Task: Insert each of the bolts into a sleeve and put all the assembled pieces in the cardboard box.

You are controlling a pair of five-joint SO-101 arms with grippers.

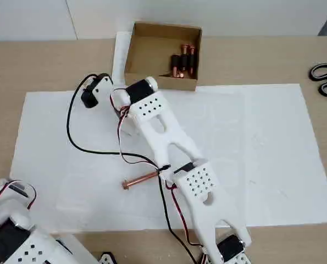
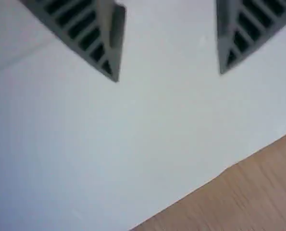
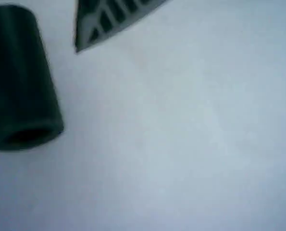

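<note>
- Well, from up high, one copper bolt (image 1: 141, 180) lies flat on the white paper (image 1: 273, 154). Its long way runs on a slant. The head is at the left end, and the other end is by the right arm (image 1: 168, 137).
- The box (image 1: 138, 41) sits at the far side of the table (image 1: 37, 60). Inside it, black and copper pieces (image 1: 183, 61) lie side by side near the right wall. Their long way runs front to back.
- Scissors (image 1: 325, 78) lie at the table's right edge. The left arm (image 1: 12, 234) sits at the near left corner.
- From the left wrist, the left gripper (image 2: 168, 72) is spread wide with nothing in it. It hangs over the paper, close to the paper's edge where the table shows.
- From the right wrist, a black sleeve (image 3: 20, 77) lies on its side on the paper. Its open hole is turned toward the camera. The right gripper (image 3: 104, 21) is just beside it. I cannot tell if that gripper is wide or narrow.
</note>
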